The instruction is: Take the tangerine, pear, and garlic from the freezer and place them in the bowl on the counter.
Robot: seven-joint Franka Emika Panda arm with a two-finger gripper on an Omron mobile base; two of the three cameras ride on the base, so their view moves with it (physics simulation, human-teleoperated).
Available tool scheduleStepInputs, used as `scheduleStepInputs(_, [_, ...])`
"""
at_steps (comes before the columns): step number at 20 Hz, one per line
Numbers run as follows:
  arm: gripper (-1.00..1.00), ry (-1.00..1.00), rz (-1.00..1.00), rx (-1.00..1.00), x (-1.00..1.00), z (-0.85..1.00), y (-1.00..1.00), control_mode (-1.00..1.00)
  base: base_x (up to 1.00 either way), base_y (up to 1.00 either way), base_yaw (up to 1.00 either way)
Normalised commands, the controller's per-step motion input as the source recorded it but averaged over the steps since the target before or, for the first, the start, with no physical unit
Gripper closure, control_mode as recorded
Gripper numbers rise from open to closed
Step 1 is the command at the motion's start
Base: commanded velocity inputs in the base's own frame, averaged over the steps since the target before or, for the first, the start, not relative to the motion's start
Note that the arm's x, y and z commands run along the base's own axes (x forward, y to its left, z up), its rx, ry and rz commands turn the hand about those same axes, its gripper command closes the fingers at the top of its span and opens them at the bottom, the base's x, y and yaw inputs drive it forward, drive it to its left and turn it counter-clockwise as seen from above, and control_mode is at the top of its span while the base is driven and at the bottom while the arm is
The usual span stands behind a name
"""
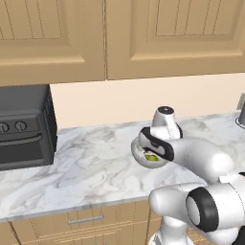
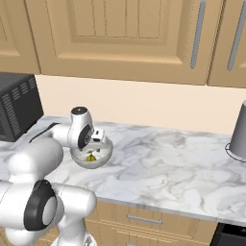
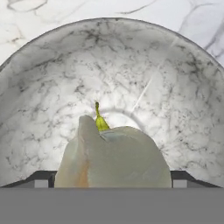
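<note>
In the hand view the garlic covers most of the pear; just its stem and a yellow-green sliver peek out at 11 o'clock of the bulb. The hand fingertips are visible on both sides of the garlic. In the left base view the arm hides much of the bowl. The toaster oven is cut at the left edge.
</note>
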Motion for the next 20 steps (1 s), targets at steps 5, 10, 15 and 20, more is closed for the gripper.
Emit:
scheduleStepInputs(5, [-1.0, 0.09, 0.0, 0.0, 0.31, -0.39, 0.0, -1.0, 0.0, 0.0, 0.0])
scheduleStepInputs(10, [-1.0, 0.02, 0.0, 0.0, 0.07, -0.11, 0.0, -1.0, 0.0, 0.0, 0.0])
scheduleStepInputs(15, [-1.0, 0.0, 0.0, 0.0, 0.0, 0.01, 0.0, -1.0, 0.0, 0.0, 0.0])
scheduleStepInputs(20, [-1.0, -0.12, 0.0, 0.0, -0.33, 0.22, 0.0, -1.0, 0.0, 0.0, 0.0])
